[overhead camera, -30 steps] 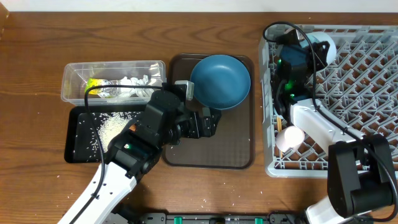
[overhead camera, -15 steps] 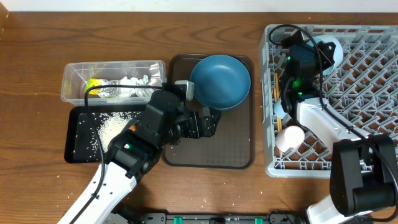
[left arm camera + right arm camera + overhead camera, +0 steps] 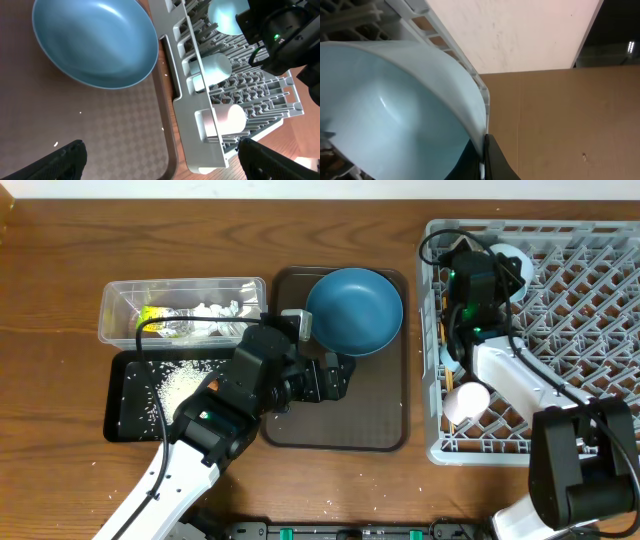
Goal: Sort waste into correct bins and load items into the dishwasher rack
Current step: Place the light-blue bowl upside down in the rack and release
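Right fingers [image 3: 493, 161] shifted left, gripping light-blue bowl [image 3: 395, 110]

The big round dark-blue dish [image 3: 353, 310] filled the far end of the brown rectangular serving tray [image 3: 375, 415], and the tray's near right half lay bare. The left arm [image 3: 250, 380] overhung its left edge. Right of the tray, only a thin strip of wooden table [image 3: 413, 480] lay before the grey plastic pegged rack [image 3: 430, 380].

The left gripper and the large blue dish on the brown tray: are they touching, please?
Apart. The left wrist view shows bare brown tray between the open left gripper and the blue dish.
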Robot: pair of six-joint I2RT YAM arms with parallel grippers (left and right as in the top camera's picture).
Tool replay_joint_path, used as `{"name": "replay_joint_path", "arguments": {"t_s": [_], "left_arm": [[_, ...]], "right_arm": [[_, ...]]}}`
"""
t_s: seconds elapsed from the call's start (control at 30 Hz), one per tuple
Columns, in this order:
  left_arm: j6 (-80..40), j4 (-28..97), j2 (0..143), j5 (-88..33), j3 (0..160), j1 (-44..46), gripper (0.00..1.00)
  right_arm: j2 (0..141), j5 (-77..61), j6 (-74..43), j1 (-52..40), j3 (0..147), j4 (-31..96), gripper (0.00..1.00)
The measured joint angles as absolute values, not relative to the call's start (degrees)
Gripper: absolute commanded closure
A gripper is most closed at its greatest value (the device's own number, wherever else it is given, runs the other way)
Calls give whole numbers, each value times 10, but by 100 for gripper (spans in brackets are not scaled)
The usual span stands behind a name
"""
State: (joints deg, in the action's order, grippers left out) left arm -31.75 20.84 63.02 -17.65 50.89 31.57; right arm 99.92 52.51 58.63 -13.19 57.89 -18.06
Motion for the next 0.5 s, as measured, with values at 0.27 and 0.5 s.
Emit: {"name": "replay_joint_path", "arguments": {"t_s": [0.27, 0.5], "left_arm": [[-317, 208, 630, -176, 509, 316, 2], [-317, 209, 630, -176, 509, 316, 2]], "right_arm": [[999, 544, 589, -171, 578, -175, 79], [999, 571, 588, -200, 575, -167, 51]]}}
